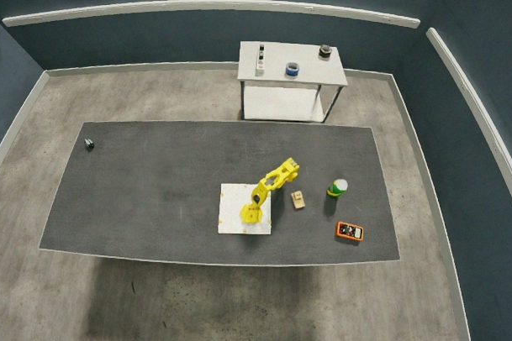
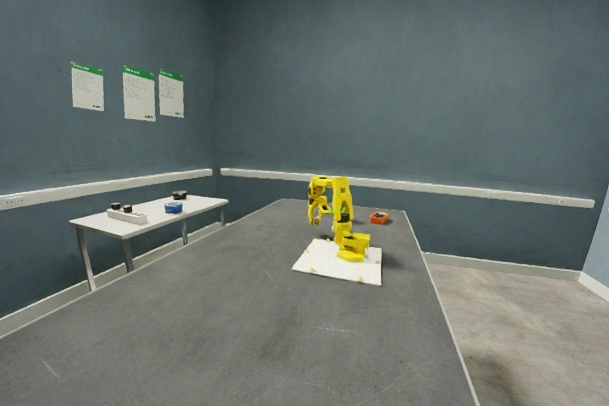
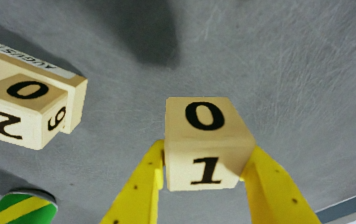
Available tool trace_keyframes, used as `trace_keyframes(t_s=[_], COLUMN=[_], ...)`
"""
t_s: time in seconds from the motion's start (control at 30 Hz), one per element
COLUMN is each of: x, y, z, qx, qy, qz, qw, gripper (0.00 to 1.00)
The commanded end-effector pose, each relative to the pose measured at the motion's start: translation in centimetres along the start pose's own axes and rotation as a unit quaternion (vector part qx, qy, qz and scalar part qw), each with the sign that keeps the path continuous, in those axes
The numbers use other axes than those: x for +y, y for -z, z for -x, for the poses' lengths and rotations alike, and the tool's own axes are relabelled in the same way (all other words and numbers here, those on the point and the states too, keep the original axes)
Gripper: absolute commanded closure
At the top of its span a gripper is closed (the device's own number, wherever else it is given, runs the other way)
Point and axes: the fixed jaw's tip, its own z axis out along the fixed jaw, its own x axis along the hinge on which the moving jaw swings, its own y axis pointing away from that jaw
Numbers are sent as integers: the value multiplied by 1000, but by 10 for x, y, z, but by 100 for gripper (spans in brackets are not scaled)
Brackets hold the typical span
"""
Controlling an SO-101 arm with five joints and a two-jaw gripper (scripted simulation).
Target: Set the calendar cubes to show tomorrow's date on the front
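Note:
My gripper (image 3: pixel 206 161) is shut on a wooden cube (image 3: pixel 195 140) (image 2: pixel 316 220), held in the air above the table. In the wrist view the cube shows a black 0 on its upper visible face and a 1 on the lower one. The wooden calendar tray (image 3: pixel 77 102) (image 1: pixel 299 206) stands on the table to the left in the wrist view, partly cut off, with part of its AUGUST label showing. The other cube (image 3: pixel 45 102) (image 1: pixel 297 195) sits at the tray's near end; it shows a 0, a 2 and a sideways 6 or 9. The tray's front is not readable here.
A green and yellow can (image 1: pixel 336 188) (image 3: pixel 31 207) stands beyond the tray. An orange multimeter (image 1: pixel 349 231) (image 2: pixel 379 218) lies near the table's right end. The arm's base stands on a white board (image 1: pixel 231 210) (image 2: pixel 320 265). A small dark object (image 1: pixel 89 144) lies at the far left corner.

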Motion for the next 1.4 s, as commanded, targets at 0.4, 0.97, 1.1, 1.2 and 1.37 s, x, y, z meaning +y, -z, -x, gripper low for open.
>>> trace_keyframes(t_s=[0.4, 0.97, 1.1, 1.2, 1.37], x=[-2, -5, -6, -7, -9], y=[5, 3, 3, 3, 2], z=[-1, 2, 3, 3, 4], qx=[11, 11, 11, 11, 10], qy=[-79, -263, -310, -343, -429], qz=[-1, -4, -4, -4, -5], qw=[997, 965, 951, 939, 903], gripper=[100, 100, 100, 100, 100])
